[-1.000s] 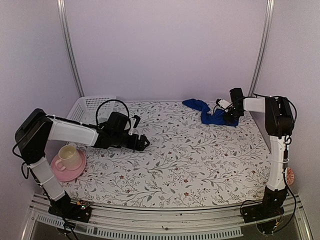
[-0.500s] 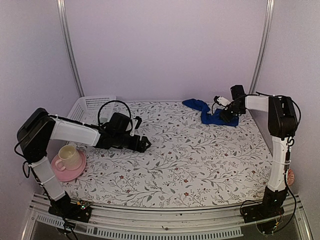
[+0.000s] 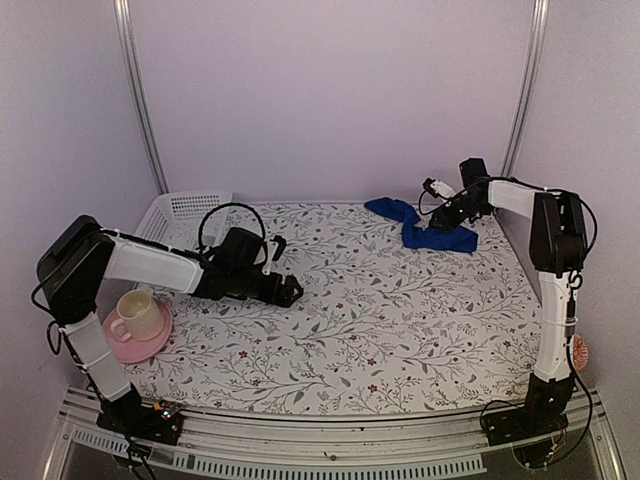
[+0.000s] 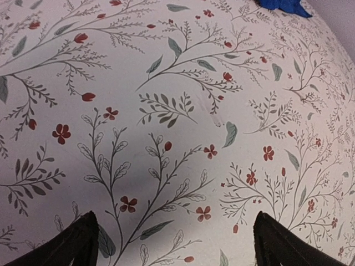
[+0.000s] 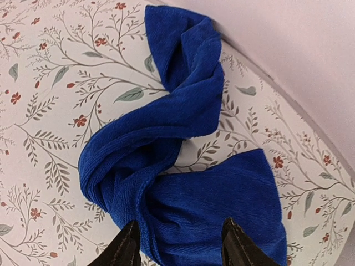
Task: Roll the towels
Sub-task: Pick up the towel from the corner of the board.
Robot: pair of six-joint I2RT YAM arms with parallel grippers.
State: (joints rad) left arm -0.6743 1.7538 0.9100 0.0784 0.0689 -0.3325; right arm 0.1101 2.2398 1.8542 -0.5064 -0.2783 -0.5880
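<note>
A royal-blue towel [image 3: 415,228] lies crumpled and twisted at the back right of the flowered tablecloth, next to the wall. In the right wrist view the blue towel [image 5: 188,183] fills the middle, one end spread flat. My right gripper [image 3: 447,214] hovers just above that flat end, open, and its gripper [image 5: 180,224] has nothing pinched between the jaws. My left gripper [image 3: 290,293] hangs low over bare cloth left of centre, wide open and empty [image 4: 173,221]. A corner of the towel [image 4: 283,4] shows far off in the left wrist view.
A white slatted basket [image 3: 185,210] stands at the back left. A cream cup on a pink saucer [image 3: 135,320] sits by the left arm's base. Walls and two metal posts close the back and the right side near the towel.
My right gripper has risen and drawn back from the towel's right end, leaving it lying flat on the table. The left arm has hardly shifted.
</note>
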